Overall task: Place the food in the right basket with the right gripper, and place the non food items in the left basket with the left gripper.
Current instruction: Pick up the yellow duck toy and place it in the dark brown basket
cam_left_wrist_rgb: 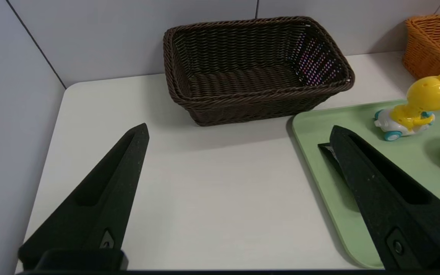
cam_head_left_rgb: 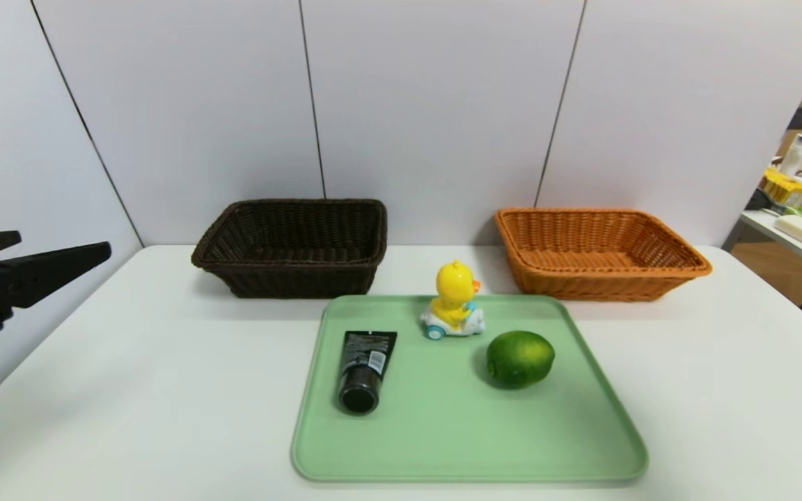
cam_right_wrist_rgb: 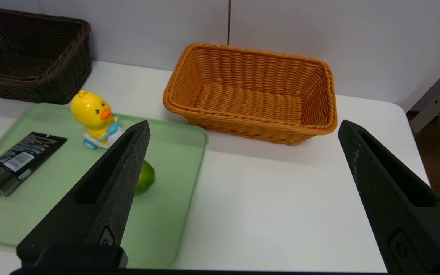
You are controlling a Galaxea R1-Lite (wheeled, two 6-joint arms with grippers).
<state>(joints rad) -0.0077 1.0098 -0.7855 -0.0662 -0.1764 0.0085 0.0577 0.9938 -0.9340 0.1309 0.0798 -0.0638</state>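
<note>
The food, a glossy green lime (cam_head_left_rgb: 520, 358), lies on the right part of a green tray (cam_head_left_rgb: 457, 445). A yellow duck toy on a white-blue car (cam_head_left_rgb: 454, 300) stands at the tray's far edge. The black squeeze tube (cam_head_left_rgb: 366, 369) lies on the tray's left, cap toward me. Both baskets, the dark brown left one (cam_head_left_rgb: 296, 282) and the orange right one (cam_head_left_rgb: 596, 284), stand empty behind the tray. My left gripper (cam_head_left_rgb: 63, 245) hovers open at the table's left edge, holding nothing. My right gripper (cam_right_wrist_rgb: 243, 123) is open above bare table right of the tray; the lime (cam_right_wrist_rgb: 146, 179) peeks past one finger.
The white table (cam_head_left_rgb: 129, 390) ends at grey wall panels just behind the baskets. Past the table's right edge stands another desk with clutter (cam_head_left_rgb: 801, 209). Bare table lies on both sides of the tray.
</note>
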